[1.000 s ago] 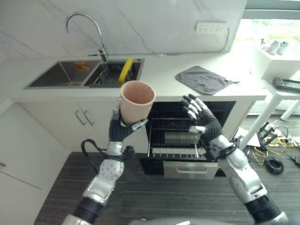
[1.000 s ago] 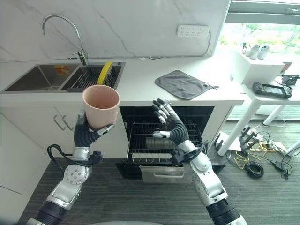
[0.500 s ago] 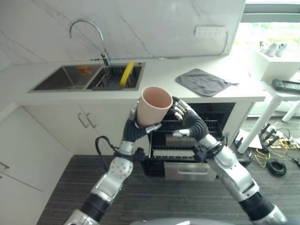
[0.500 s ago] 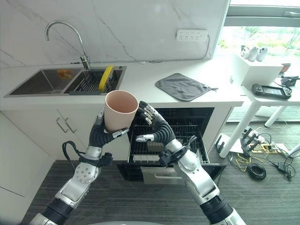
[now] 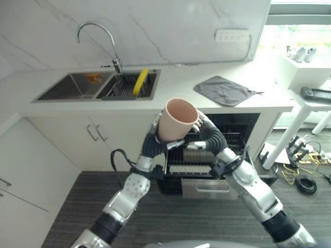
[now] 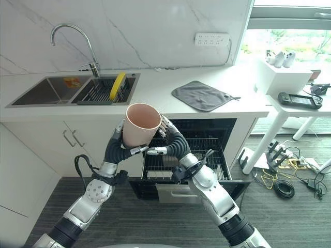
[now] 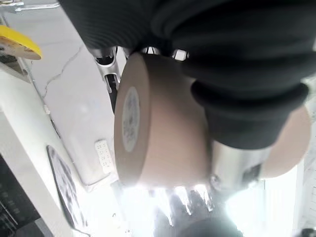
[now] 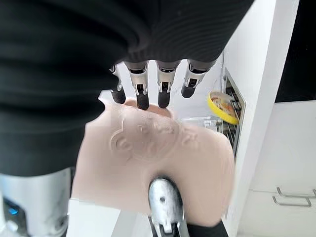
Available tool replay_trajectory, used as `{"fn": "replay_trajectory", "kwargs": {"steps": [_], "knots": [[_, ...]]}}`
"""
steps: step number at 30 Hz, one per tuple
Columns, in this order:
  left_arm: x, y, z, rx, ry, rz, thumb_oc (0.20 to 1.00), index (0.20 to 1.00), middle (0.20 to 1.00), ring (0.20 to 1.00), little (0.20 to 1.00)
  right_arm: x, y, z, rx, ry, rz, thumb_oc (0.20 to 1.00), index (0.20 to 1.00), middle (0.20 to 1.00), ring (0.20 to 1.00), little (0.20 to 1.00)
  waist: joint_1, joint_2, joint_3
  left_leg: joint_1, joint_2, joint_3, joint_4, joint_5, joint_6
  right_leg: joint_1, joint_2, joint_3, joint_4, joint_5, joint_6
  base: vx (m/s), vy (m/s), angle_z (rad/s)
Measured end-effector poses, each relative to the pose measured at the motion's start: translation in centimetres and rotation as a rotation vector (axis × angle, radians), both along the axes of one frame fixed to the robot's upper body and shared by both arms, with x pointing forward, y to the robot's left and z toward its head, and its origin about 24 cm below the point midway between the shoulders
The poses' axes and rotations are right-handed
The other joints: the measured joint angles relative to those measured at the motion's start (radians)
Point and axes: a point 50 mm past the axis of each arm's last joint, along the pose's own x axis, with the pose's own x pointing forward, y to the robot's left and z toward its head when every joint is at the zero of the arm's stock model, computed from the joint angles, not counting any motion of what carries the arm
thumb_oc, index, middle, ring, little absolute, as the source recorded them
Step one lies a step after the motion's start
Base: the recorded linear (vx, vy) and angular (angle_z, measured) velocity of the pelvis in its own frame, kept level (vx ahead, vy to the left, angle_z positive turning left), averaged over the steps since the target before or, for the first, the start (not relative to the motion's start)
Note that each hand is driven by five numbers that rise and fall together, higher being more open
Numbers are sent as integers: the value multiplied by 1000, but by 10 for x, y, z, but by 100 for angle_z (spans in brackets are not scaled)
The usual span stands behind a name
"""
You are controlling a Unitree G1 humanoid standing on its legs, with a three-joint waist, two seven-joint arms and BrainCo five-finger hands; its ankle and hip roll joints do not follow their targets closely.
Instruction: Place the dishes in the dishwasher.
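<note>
Cup (image 5: 177,120), pale pink, is held upright in front of the open dishwasher (image 5: 207,150), above its pulled-out rack (image 5: 194,160) and level with the worktop (image 5: 181,88) edge. Left hand (image 5: 153,143) is closed on the cup from below, fingers curled round its lower wall. Right hand (image 6: 173,144) is set against the cup's far side; in the right wrist view its fingers (image 8: 142,91) are seen straight, tips at the cup rim, with the thumb (image 8: 165,202) against the near side. A yellow plate (image 6: 118,85) is stood in the sink (image 6: 77,90) rack. A grey cloth (image 6: 201,94) is laid flat on the worktop, well apart
</note>
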Motion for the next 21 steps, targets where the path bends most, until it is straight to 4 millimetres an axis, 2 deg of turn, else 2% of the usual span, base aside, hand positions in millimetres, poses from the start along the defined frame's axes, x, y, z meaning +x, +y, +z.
{"fn": "replay_trajectory", "kwargs": {"steps": [10, 21], "knots": [[-2, -8, -4, 12, 25, -32, 200, 200, 200, 200, 200, 3, -3, 1, 31, 12, -97, 1000, 1000, 1000, 1000, 1000, 0, 1, 1, 7, 0, 0, 0, 0, 0, 9, 0, 0, -1, -1, 0, 0, 0, 0], [-4, -13, -5, 20, 29, -58, 200, 200, 200, 200, 200, 3, -1, 1, 42, 14, -99, 1000, 1000, 1000, 1000, 1000, 0, 2, 1, 9, 0, 0, 0, 0, 0, 10, 0, 0, -1, -1, 0, 0, 0, 0]]}}
